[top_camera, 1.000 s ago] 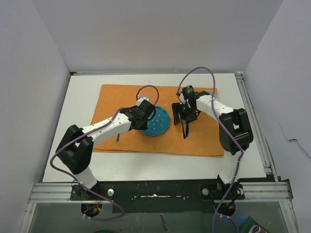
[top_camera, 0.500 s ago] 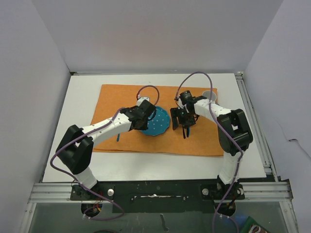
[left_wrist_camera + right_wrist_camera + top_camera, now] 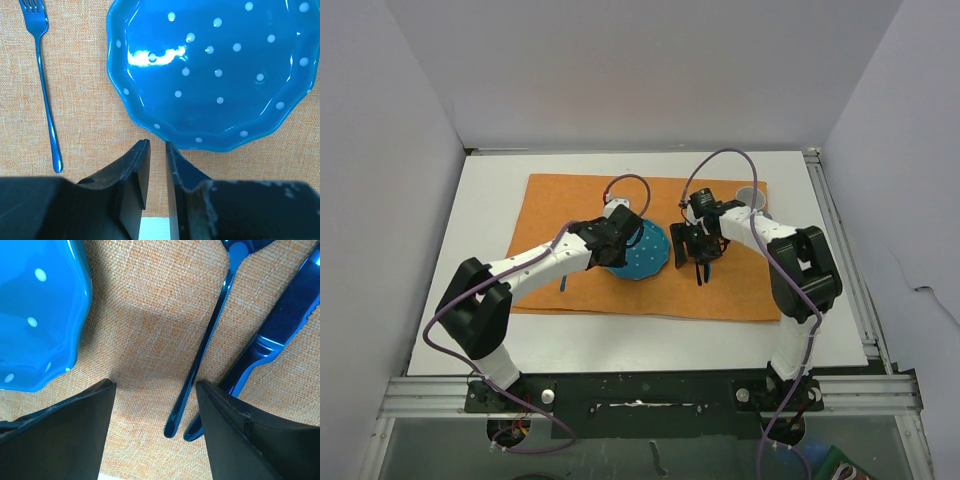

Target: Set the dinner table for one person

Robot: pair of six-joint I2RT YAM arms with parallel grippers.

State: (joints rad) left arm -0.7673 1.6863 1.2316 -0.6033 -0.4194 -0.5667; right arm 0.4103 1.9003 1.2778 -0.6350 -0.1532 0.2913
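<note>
Orange woven placemat (image 3: 620, 295) is laid across the plain white counter (image 3: 650, 345), dotted blue plate (image 3: 210, 75) centred. Left fingers (image 3: 132, 190) are kept barely parted, empty. Right fingers (image 3: 240, 440) are spread wide over the blue spoon (image 3: 205, 345), nothing gripped. Cutlery step looks underway; spoon probably wants straightening beside the blue knife (image 3: 280, 340).

I look down on an orange woven cloth mat (image 3: 740, 292) bearing a glossy blue scalloped plate with white dots (image 3: 210, 70). A slim blue metal fork (image 3: 46, 90) lies apart on one side of the plate. On the other side a thin blue metal handle (image 3: 202, 347) and a blue metal knife (image 3: 280, 330) lie close together. A small pale round thing (image 3: 750, 194) sits at the mat's far right corner.
</note>
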